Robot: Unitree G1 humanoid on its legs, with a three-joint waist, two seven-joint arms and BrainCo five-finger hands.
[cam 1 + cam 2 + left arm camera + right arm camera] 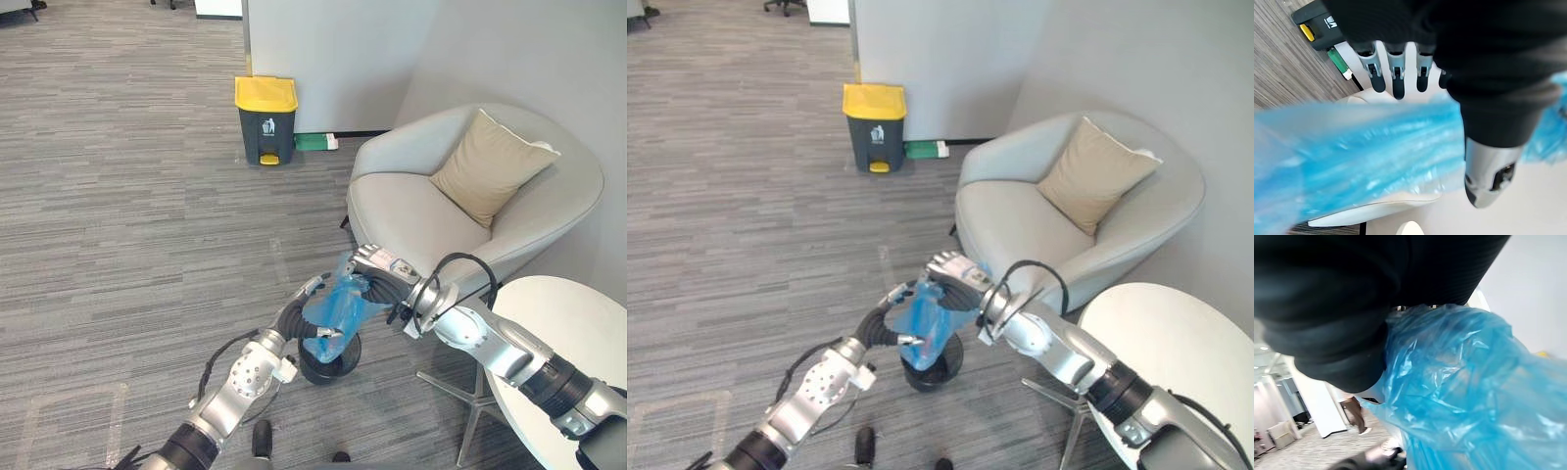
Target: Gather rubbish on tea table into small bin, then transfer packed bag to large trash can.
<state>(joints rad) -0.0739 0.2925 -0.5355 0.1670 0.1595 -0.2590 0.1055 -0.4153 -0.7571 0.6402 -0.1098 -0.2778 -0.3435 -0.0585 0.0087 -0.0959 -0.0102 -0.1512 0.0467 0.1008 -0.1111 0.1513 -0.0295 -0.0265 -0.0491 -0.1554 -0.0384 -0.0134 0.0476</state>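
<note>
A blue plastic bag (338,308) is held in the air above the small black bin (328,369) on the carpet in front of the armchair. My right hand (377,264) reaches in from the right, its fingers curled over the top of the bag (1464,382). My left hand (299,311) lies against the bag's left side. Its fingers (1396,78) are straight, and the bag (1352,161) runs between them and the thumb (1491,181). The large dark trash can (265,119) with a yellow lid stands by the wall, far beyond the bin.
A pale armchair (411,215) with a beige cushion (490,166) stands just right of the bin. A round white table (578,343) sits at the lower right. A green object (315,142) lies against the wall beside the trash can. Open carpet (147,245) lies to the left.
</note>
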